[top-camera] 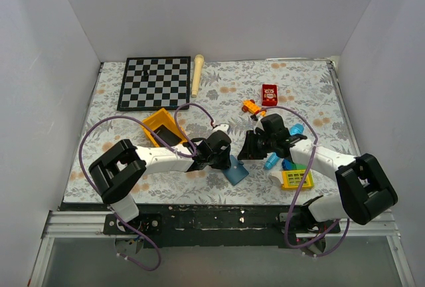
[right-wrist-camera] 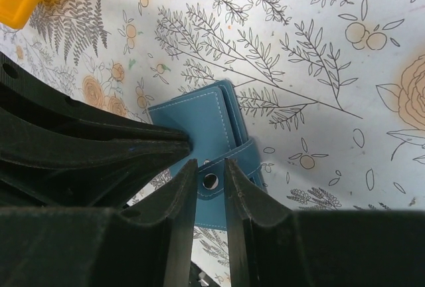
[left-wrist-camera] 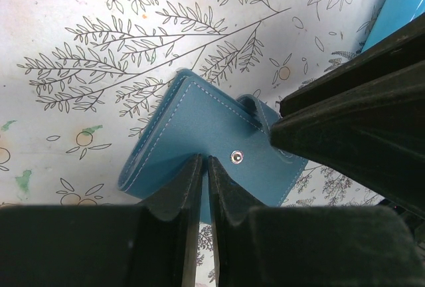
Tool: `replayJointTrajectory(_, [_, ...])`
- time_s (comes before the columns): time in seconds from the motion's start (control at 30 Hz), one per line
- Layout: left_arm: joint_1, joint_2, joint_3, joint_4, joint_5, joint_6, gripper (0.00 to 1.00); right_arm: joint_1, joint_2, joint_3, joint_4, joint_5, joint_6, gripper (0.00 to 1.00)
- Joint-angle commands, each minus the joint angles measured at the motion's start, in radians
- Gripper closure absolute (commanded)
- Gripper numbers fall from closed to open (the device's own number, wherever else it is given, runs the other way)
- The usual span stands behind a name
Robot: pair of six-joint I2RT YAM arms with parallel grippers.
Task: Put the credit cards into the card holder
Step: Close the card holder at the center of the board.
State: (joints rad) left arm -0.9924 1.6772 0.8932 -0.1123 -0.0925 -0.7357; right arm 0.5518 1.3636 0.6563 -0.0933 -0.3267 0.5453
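The slate-blue card holder is near the table's front middle, between my two grippers. In the left wrist view my left gripper is shut on the near edge of the card holder, beside its bare metal snap. In the right wrist view my right gripper has its jaws nearly closed on the unsnapped tab, which is lifted off the holder. A flat black piece, apparently the credit cards, lies at the yellow tray's near edge, left of my left gripper.
A yellow tray stands left of centre. A chessboard and a wooden stick lie at the back. A red box, an orange toy, blue tube toys and a yellow grid piece surround my right arm.
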Motion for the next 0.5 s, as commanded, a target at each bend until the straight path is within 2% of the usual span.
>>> replayJointTrajectory(0.0, [-0.003, 0.003, 0.012, -0.007, -0.003, 0.002, 0.92, 0.01, 0.008, -0.014, 0.061, -0.035, 0.022, 0.69])
replayJointTrajectory(0.33, [-0.003, -0.001, 0.003, 0.0, -0.004, -0.002, 0.92, 0.025, 0.017, -0.023, 0.078, -0.04, 0.039, 0.7])
replayJointTrajectory(0.47, [-0.003, -0.001, -0.002, 0.0, -0.003, -0.002, 0.92, 0.036, 0.029, -0.029, 0.084, -0.046, 0.051, 0.73])
